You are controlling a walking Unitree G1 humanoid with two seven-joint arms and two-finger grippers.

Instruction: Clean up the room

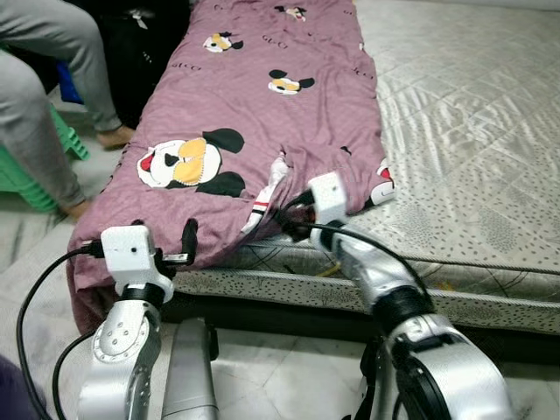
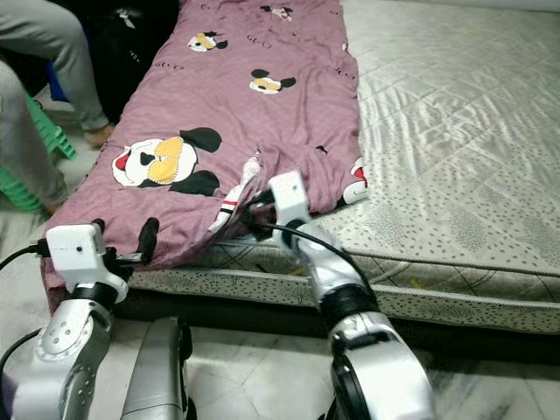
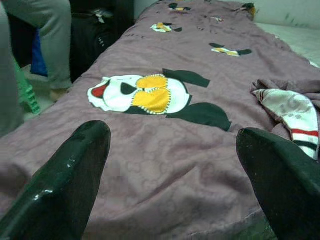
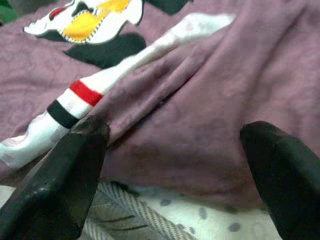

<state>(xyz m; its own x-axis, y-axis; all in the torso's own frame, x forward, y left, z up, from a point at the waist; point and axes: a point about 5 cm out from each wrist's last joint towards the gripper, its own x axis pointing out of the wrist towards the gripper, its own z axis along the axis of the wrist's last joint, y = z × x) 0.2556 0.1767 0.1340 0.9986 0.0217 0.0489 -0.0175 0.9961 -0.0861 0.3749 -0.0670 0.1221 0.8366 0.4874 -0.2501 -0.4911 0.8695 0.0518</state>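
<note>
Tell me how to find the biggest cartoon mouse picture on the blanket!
Start at the bare quilted white mattress and the purple cartoon-print fabric blanket covering its left side. Near the blanket's front-left end sits the big mouse face: white with a yellow patch and black ears, far larger than the others.

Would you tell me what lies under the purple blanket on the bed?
A quilted mattress shows beside and below the purple blanket; the part underneath is covered.
</note>
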